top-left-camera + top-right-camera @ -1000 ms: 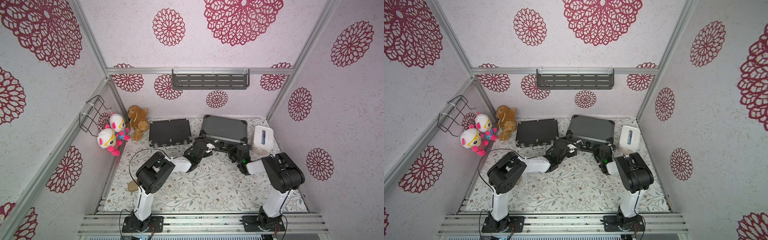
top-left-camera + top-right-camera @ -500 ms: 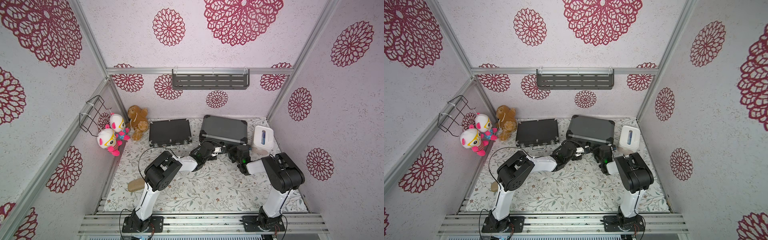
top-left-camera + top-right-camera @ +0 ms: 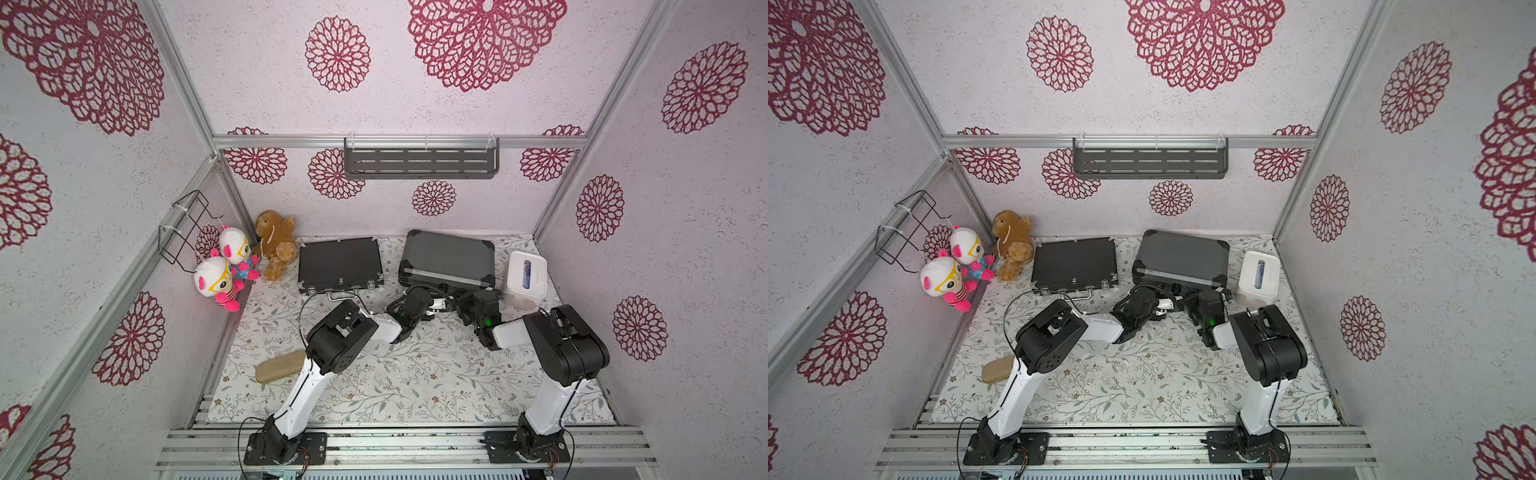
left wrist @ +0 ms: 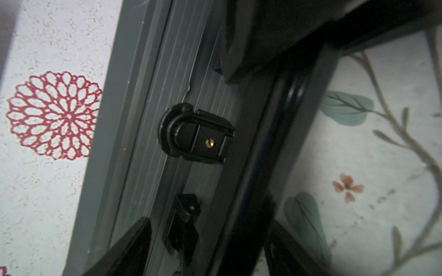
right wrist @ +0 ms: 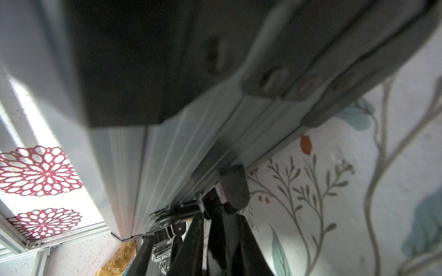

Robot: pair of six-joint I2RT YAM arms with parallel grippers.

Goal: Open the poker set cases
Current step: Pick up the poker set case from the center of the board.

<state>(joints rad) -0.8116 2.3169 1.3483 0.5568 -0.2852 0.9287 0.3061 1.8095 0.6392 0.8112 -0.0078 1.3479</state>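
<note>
A: Black left fingers (image 4: 129,246): released or clenched?
B: Released, spread either side of the front edge of the grey case (image 3: 449,253), near its black latch (image 4: 196,136).
A: And the right fingers (image 5: 234,239)?
B: Clenched together at that same edge, nearer the tissue box (image 3: 525,274); whether they pinch anything I cannot tell.
A: The cases?
B: Both lie lids down at the back of the worktop (image 3: 415,374), the black case (image 3: 338,262) to the left of the grey one, beside a brown bear (image 3: 276,245).
</note>
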